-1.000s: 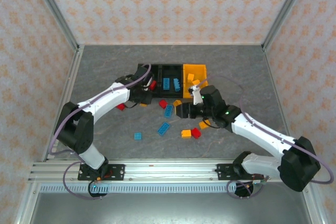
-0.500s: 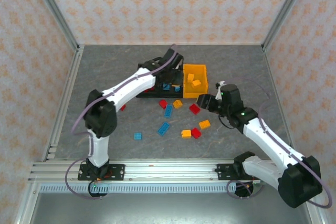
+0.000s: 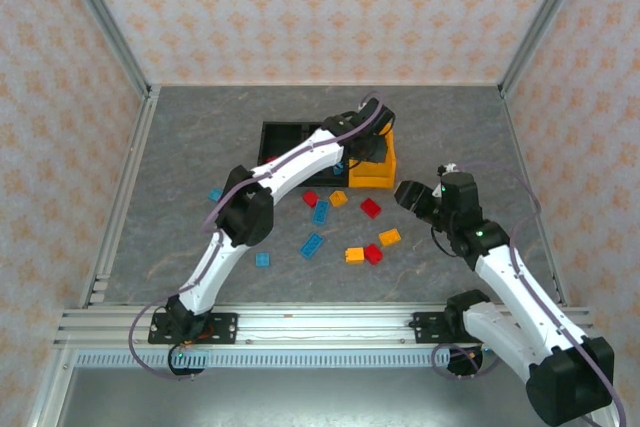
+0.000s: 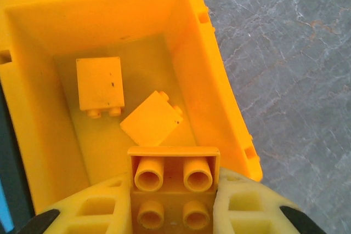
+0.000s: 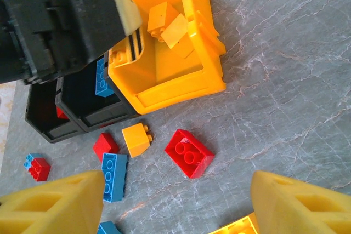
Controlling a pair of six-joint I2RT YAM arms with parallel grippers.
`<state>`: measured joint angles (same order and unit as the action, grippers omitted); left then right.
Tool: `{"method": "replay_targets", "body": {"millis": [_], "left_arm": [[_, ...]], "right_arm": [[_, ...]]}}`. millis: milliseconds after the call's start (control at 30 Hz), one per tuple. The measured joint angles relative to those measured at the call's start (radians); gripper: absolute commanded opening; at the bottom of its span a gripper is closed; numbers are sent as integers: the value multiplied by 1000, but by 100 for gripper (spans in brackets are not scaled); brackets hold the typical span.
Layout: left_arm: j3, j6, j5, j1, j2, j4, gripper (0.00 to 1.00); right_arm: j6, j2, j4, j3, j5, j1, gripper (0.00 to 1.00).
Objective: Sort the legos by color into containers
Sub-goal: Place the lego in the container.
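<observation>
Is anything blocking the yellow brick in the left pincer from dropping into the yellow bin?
Nothing visible. The left pincer holds the yellow brick over the open yellow bin; two yellow bricks lie on its floor.

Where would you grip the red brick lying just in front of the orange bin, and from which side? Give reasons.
Come straight down from above and pinch two opposite side walls of the red brick. It lies flat, studs down, so those walls stand upright and parallel; turn the jaws to match its skew. It lies apart from the orange bin.
</observation>
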<state>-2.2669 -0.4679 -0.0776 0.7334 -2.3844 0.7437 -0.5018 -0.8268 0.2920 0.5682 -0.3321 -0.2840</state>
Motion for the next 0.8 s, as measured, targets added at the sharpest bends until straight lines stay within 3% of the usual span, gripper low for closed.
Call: {"method": "replay_targets", "body": {"millis": [200, 467, 800], "left_arm": [[-31, -3, 16, 0, -59, 10, 21], [-31, -3, 27, 0, -74, 11, 45], [-37, -3, 34, 2, -66, 13, 49]], "right_arm": [[0, 4, 4, 0, 0, 6, 71], [0, 11, 8, 0, 0, 6, 71], [1, 10, 8, 0, 0, 6, 72]]}}
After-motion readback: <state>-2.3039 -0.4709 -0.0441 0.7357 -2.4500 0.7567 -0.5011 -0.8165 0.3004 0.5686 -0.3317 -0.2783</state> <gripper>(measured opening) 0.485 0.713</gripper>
